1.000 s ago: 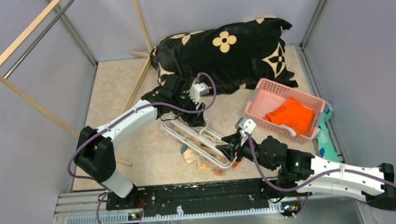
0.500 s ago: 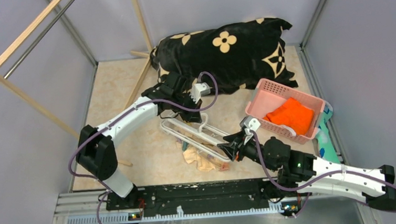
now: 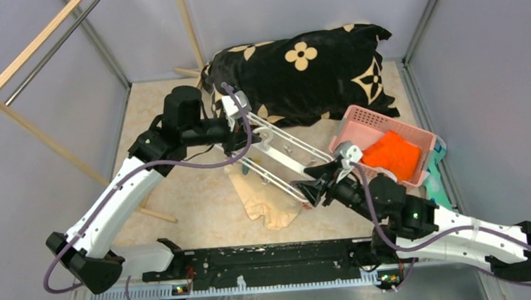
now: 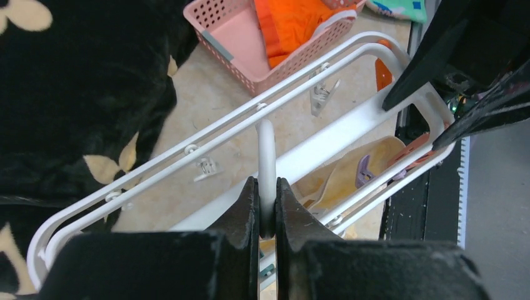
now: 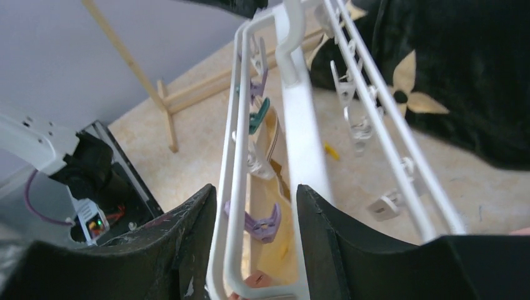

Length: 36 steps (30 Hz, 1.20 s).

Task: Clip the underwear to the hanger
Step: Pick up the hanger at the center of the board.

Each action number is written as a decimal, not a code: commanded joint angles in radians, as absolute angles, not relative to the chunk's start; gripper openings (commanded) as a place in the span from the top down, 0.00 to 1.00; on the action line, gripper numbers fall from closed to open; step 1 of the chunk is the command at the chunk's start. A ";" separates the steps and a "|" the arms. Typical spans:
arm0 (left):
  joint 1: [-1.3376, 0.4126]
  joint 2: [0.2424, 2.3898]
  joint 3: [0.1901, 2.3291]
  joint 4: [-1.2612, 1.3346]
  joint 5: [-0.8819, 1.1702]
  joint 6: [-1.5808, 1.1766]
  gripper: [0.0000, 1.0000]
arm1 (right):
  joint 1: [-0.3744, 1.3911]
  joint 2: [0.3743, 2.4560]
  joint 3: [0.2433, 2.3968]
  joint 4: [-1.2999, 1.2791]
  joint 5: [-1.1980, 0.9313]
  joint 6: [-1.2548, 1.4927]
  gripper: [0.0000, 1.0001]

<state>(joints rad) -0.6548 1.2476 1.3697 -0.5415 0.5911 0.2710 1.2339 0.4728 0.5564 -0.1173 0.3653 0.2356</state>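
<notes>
Hanger (image 3: 277, 149) held in left tool (image 4: 267, 185); basket (image 3: 345, 141) holds orange cloth (image 3: 391, 155).

glossy white plastic hanger (image 5: 303, 125); soft matt cloth underwear (image 3: 270, 206)

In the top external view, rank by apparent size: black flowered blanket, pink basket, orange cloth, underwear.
1. black flowered blanket
2. pink basket
3. underwear and orange cloth: these look about alike, so they are not ranked.
</notes>
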 commanded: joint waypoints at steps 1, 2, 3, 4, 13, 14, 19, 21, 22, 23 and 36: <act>-0.652 1.222 1.426 -0.505 0.601 0.280 1.00 | 1.231 0.455 0.744 -0.203 0.448 0.208 0.49; -0.652 1.218 1.428 -0.511 0.584 0.282 1.00 | 1.231 0.447 0.772 -0.229 0.481 0.234 0.48; -0.652 1.213 1.425 -0.511 0.560 0.281 1.00 | 1.231 0.438 0.797 -0.256 0.516 0.260 0.48; -0.652 1.207 1.418 -0.507 0.536 0.279 1.00 | 1.231 0.429 0.814 -0.279 0.554 0.296 0.48; -0.652 1.200 1.368 -0.427 0.355 0.218 1.00 | 1.231 0.378 0.831 -0.626 0.744 0.901 0.48; -0.652 1.201 1.366 -0.412 0.342 0.212 1.00 | 1.232 0.378 0.815 -0.632 0.737 0.961 0.48; -0.652 1.214 1.365 -0.382 0.302 0.190 1.00 | 1.232 0.395 0.676 -0.522 0.724 1.178 0.47; -0.652 1.215 1.365 -0.379 0.306 0.189 1.00 | 1.232 0.415 0.629 -0.468 0.733 1.224 0.47; -0.652 1.214 1.364 -0.379 0.311 0.189 1.00 | 1.232 0.419 0.617 -0.436 0.734 1.231 0.47; -0.652 1.212 1.363 -0.380 0.317 0.191 1.00 | 1.230 0.421 0.589 -0.403 0.747 1.245 0.47; -0.652 1.168 1.333 -0.394 0.372 0.215 1.00 | 1.231 0.425 0.423 0.038 0.796 1.196 0.53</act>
<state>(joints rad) -0.6544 1.2194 1.3174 -0.4866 0.3294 0.2028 1.2339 0.4213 0.4423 -0.1593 0.7712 1.2194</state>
